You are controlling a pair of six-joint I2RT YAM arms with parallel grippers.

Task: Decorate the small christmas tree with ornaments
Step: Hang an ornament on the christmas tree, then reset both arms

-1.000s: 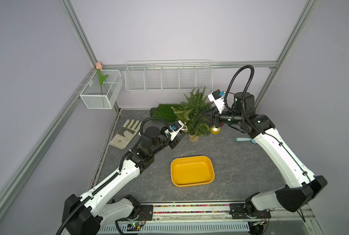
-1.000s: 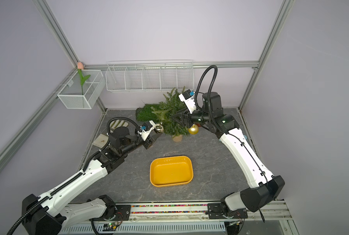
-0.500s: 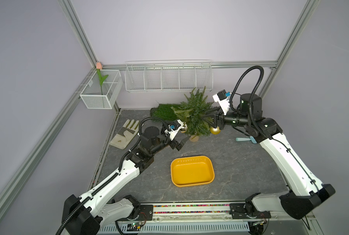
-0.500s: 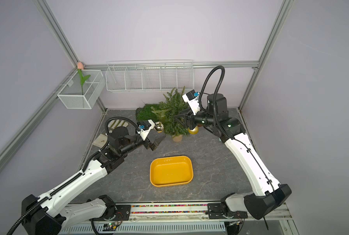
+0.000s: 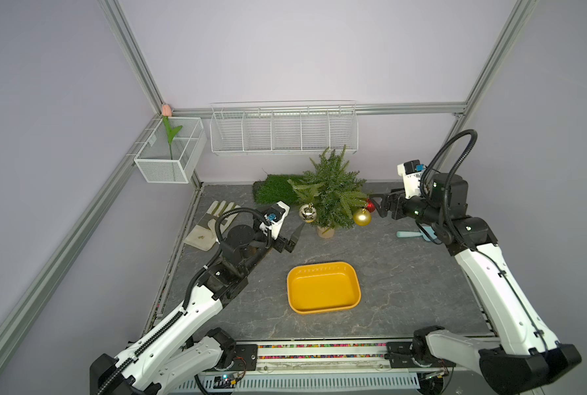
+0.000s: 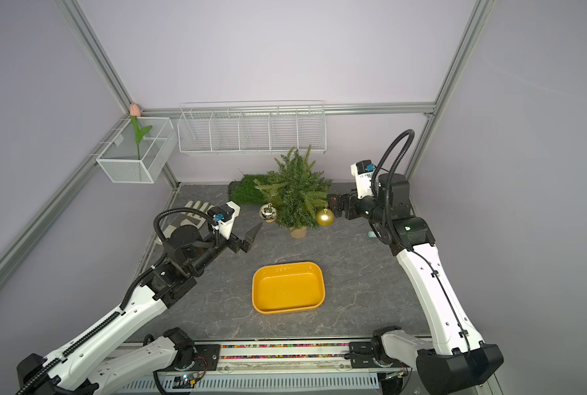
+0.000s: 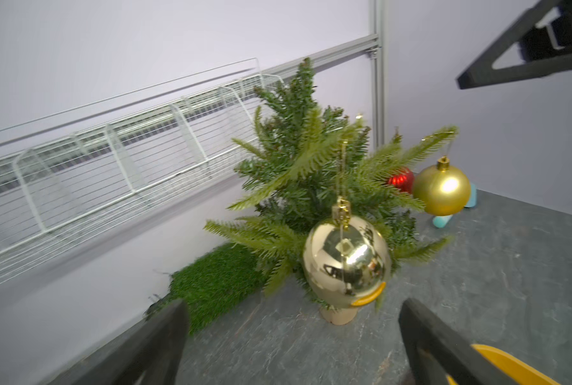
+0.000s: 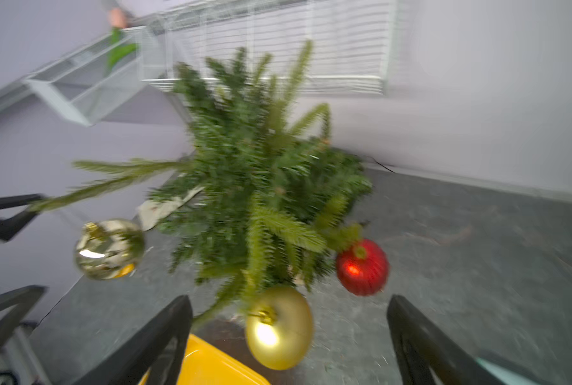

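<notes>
The grey stone-patterned tabletop (image 5: 405,273) carries the small green artificial christmas tree (image 5: 331,191), which stands upright on its beige trunk base at the far middle, just in front of a flat green turf mat (image 5: 273,189). A yellow rectangular plastic tray (image 5: 323,287) lies nearer, apart from the tree. The left gripper (image 5: 294,237) hovers to the near left of the tree, fingers spread wide and holding nothing. The right gripper (image 5: 378,205) sits just right of the tree, fingers likewise spread and holding nothing. The branches carry 3 hanging pieces: a shiny mirror-like pale gold bauble (image 5: 308,212) on the left, a matte gold bauble (image 5: 362,216) on the near right, and a red ribbed bauble (image 5: 370,206) just behind it, close to the right fingertips.
</notes>
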